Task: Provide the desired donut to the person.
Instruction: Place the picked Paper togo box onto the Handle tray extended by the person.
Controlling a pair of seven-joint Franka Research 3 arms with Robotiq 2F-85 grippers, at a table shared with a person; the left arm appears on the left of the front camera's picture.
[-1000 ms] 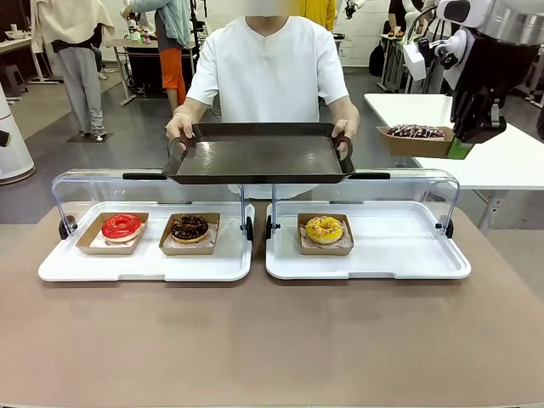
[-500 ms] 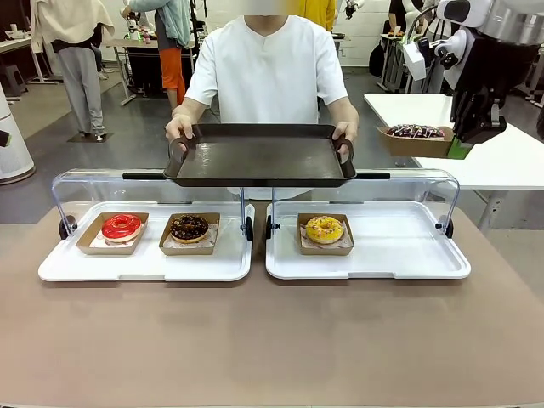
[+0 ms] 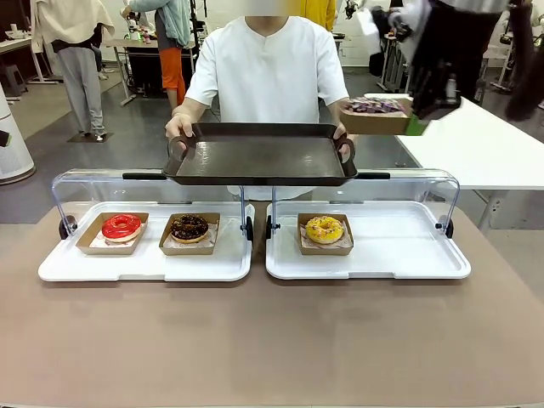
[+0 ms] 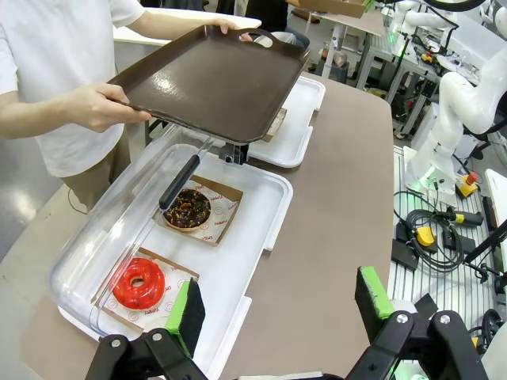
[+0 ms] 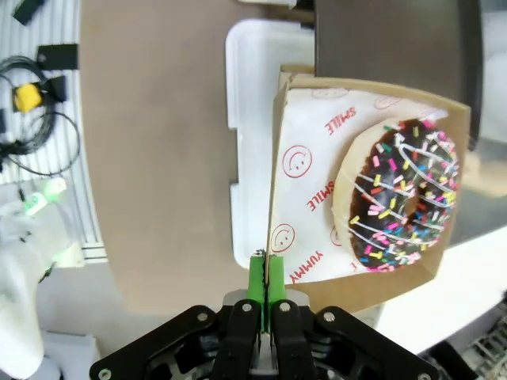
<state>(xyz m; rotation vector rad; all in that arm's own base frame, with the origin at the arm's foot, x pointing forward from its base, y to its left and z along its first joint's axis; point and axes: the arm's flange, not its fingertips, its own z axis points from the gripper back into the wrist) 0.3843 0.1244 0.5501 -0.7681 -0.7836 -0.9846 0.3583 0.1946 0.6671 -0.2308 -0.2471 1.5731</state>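
- The right arm (image 3: 446,51) is raised beyond the tabletop's (image 3: 272,340) far right corner. The right jaws are pinched shut on one wall of a cardboard boat (image 3: 374,124) carrying the sprinkled chocolate donut (image 3: 374,105).
- The boat hangs just beside the far right corner of the brown tray (image 3: 259,160), which the person (image 3: 268,68) holds level by both handles.
- The left jaws stand wide apart, holding nothing, above the tabletop's left end.
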